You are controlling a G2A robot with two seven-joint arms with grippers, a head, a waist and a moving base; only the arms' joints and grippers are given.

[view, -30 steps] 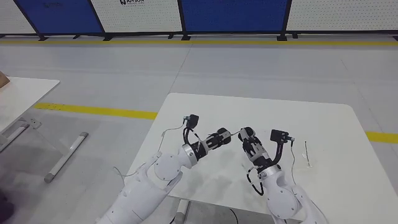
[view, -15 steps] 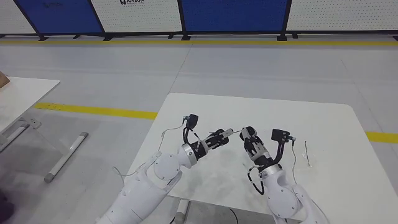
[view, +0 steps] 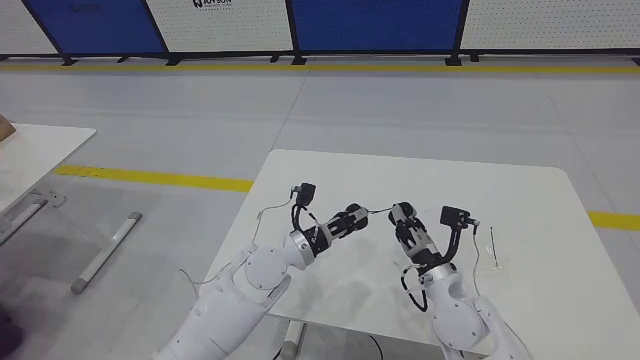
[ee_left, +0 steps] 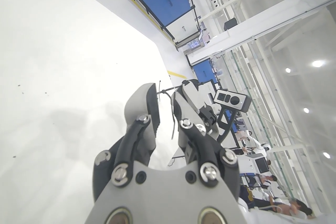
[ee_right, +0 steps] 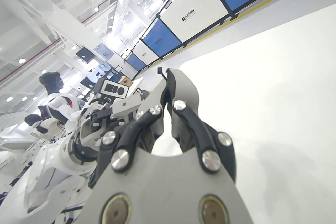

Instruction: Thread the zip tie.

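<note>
White table, both arms held well above its near half, tips facing each other.

Item 1, zip tie: black, thin, off the table, spanning the short gap between the two grippers. In the left wrist view one strand runs across to the far gripper and another curves down through the near gripper's gap. In the right wrist view a short end sticks out past the closed fingertips.

Item 2, right gripper: fingers pressed together, the tie pinched between the pads. Also seen in the top view and, farther off, in the left wrist view, gripping the tie's strand.

Item 3, left gripper: fingers parted by a narrow gap, nothing clamped. The tie hangs inside that gap near one finger; whether it touches a pad cannot be told. In the top view it sits just beside the tie's free end.

Item 4, thin strip: lying flat on the table, beyond the right arm, well apart from both grippers.
</note>
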